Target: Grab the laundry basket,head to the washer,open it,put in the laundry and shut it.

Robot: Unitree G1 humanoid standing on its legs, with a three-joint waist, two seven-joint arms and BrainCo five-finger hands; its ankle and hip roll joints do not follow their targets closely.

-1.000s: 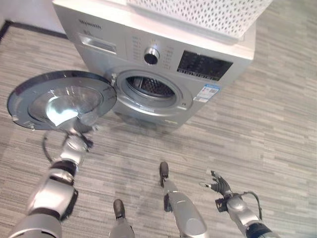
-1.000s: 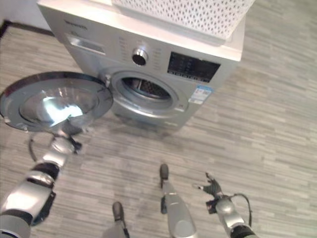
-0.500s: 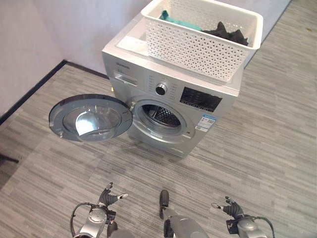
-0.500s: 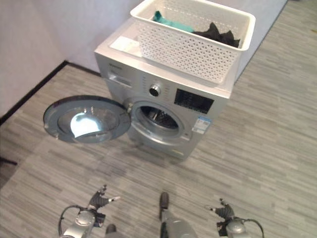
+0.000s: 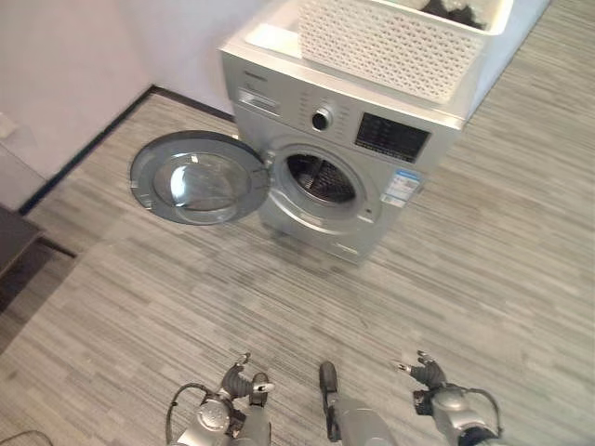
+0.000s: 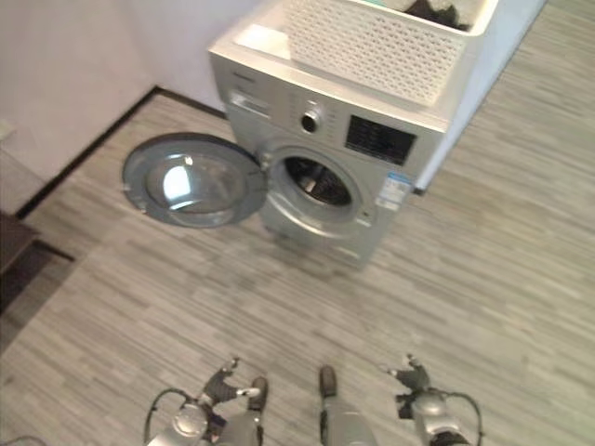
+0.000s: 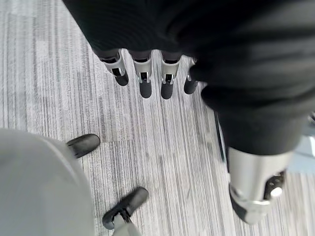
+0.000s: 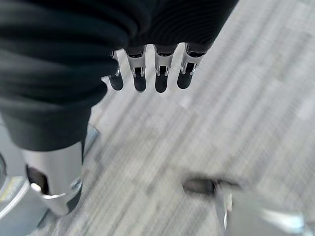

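A silver front-loading washer [image 5: 349, 153] stands ahead by the wall. Its round door [image 5: 199, 177] is swung fully open to the left, showing the dark drum [image 5: 320, 179]. On the washer's top rests a white perforated laundry basket [image 5: 395, 35] with dark laundry [image 6: 437, 11] inside. My left hand [image 5: 240, 379] hangs low at the bottom of the eye views, open and empty, well back from the washer. My right hand [image 5: 427, 373] hangs low at the bottom right, fingers relaxed, holding nothing. Both wrist views show straight fingers [image 7: 142, 78] over bare floor.
Grey wood-pattern floor [image 5: 483, 251] lies between me and the washer. A white wall with a dark skirting [image 5: 88, 139] runs along the left. A dark low object [image 5: 17, 243] sits at the far left edge.
A second ago my left hand was up at the open door; it has dropped to my side. The camera has shifted, so the washer looks farther off and further right.
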